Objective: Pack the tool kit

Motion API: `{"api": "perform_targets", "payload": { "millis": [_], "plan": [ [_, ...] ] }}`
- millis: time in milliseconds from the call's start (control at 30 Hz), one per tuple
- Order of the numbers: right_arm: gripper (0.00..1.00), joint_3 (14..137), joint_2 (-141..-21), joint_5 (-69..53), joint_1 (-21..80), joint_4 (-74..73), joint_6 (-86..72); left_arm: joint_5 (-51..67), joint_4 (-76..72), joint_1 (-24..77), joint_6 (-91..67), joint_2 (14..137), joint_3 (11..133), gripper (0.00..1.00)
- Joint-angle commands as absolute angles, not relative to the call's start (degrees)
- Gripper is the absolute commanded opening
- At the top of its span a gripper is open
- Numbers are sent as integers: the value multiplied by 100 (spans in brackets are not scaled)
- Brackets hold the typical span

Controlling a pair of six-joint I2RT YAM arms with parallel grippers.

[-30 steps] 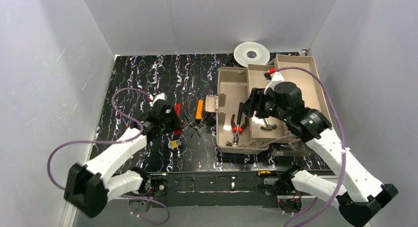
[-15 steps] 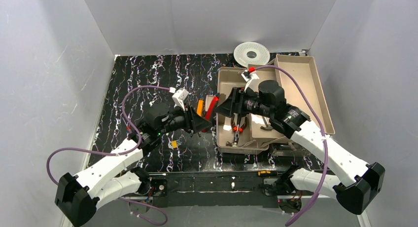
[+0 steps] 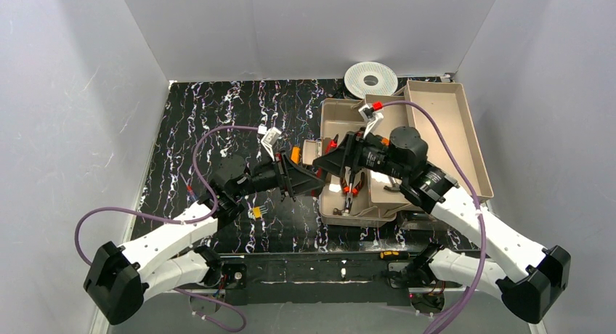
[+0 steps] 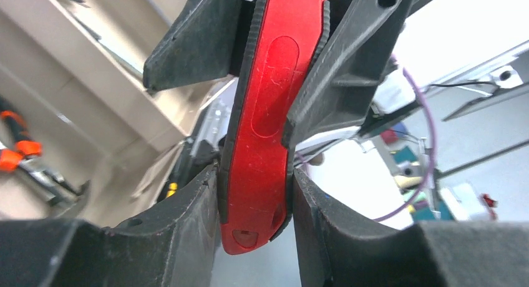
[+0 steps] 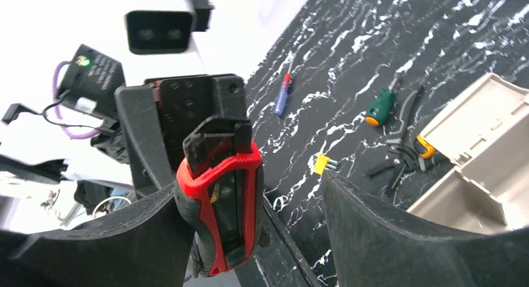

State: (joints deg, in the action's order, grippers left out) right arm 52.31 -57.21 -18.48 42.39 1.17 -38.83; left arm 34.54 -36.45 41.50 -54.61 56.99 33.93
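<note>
Red tool (image 4: pixel 265 112): red body with black ribbed edges, held off the table between the two grippers, at the left edge of the toolbox in the top view.
Left gripper (image 4: pixel 256 178): clenched on one end of the red tool, a finger pressed to each flat side.
Right gripper (image 5: pixel 249 186): jaws spread wide and straddling the tool's other end. One finger lies against it and the other stands clear.
Toolbox (image 3: pixel 343 120): beige inside, open, on the right half of the table. The right arm reaches across it.
Tray (image 3: pixel 443 131): beige, lying along the toolbox's right side and touching it.
Pliers (image 3: pixel 349 189): orange-red handles, lying in the toolbox, under the right arm's wrist.
Green screwdriver (image 5: pixel 382 106): on the table left of the toolbox, just beside a cluster of dark tools.
Dark tools (image 5: pixel 405 146): several crossed together, one with an orange-yellow grip, close to the toolbox wall. Their kind cannot be told.
Blue screwdriver (image 5: pixel 282 100): red collar, lying alone on the table.
Yellow piece (image 3: pixel 256 212): small, on the table under the left arm.
Spool (image 3: pixel 370 78): round, white, at the far edge behind the toolbox.
Table (image 3: pixel 218 123): black with white veining.
</note>
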Motion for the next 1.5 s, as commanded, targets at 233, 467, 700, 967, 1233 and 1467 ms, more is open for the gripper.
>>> {"api": "perform_targets", "payload": {
  "millis": [233, 467, 700, 967, 1233, 1467],
  "plan": [
    [74, 4541, -5132, -2872, 4254, 2087, -3858, 4133, -6576, 4171, -7516, 6375, 3542, 0],
    [45, 4499, -5012, -2791, 4254, 2078, -3835, 4122, -6336, 4177, -7388, 6334, 3528, 0],
    [4, 4486, -4813, -2500, 4255, 1942, -3788, 4119, -5911, 4180, -7106, 6224, 3470, 28],
    [1, 5212, -4623, -496, 4247, -425, -3182, 3905, -3043, 4179, -5257, 5552, 3732, 97],
    [1, 6168, -4959, 2078, 4254, -2601, -2456, 1558, 506, 4177, -3708, 4917, 4272, 98],
    [1, 7476, -6338, 3748, 4248, -4596, -1972, -351, 1797, 4179, -3665, 5111, 4361, 98]
  ]
}}
